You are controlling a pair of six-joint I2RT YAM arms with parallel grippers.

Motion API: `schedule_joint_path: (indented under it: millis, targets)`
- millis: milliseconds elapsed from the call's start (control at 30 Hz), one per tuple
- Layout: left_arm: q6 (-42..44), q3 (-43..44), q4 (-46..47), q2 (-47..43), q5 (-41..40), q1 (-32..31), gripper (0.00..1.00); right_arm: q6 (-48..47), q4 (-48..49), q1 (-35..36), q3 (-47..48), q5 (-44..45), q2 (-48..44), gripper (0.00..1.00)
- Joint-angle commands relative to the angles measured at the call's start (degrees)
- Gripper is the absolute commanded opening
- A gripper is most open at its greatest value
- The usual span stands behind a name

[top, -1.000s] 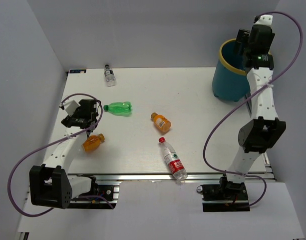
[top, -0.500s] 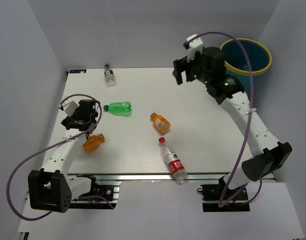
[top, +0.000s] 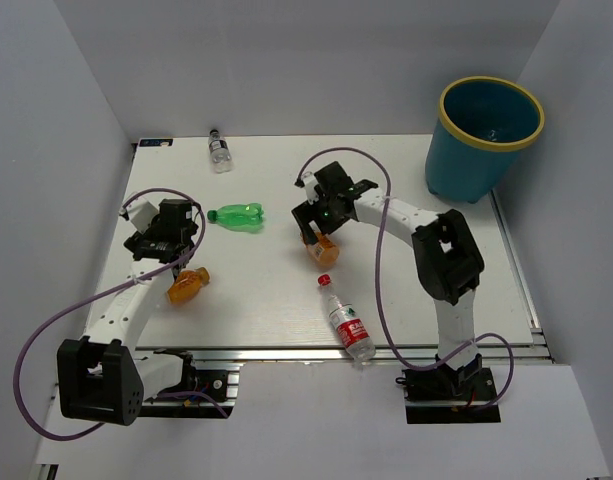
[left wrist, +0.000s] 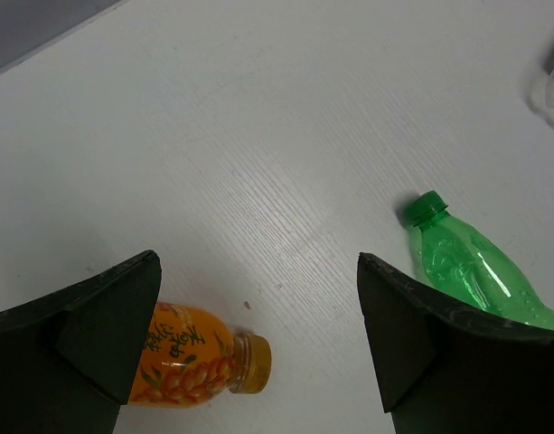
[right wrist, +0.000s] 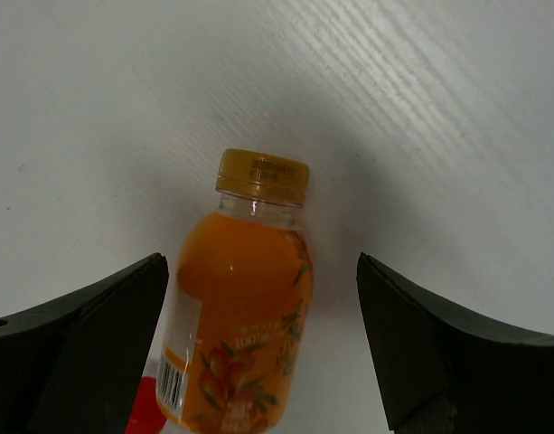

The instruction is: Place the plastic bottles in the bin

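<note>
Bright even light, soft shadows, sharp top view, wrist edges blurred

I can read no clear words anywhere. In my right wrist view, the small orange juice bottle with the amber cap [right wrist: 245,307] carries a black barcode [right wrist: 173,384] on white, its digits blurred. The other orange plastic bottle [left wrist: 191,366], near left, bears dark characters I cannot make out. The clear red-labelled bottle [top: 347,322] at the near edge shows white marks too small to read.

A white table [top: 266,300] stands between pale grey walls [top: 286,60]
</note>
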Motion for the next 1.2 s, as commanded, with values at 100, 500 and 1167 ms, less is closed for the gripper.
schedule_joint_path:
  millis: [100,500,1167]
  targets:
    - [1.02,-1.68,1.69,-0.89,0.65,0.37,0.98,3.65,3.18,1.17,-0.56,-3.33,4.13,0.89]
    - [0.14,-2.29,0.46,-3.35,-1.55,0.37,0.98,1.21,0.29,-0.40,11.63,6.51,-3.40,0.48]
    - [1.72,-1.33,1.08,-1.95,-1.81,0.37,0.98,6.38,4.51,-41.45,42.14,22.69,-0.10,0.74]
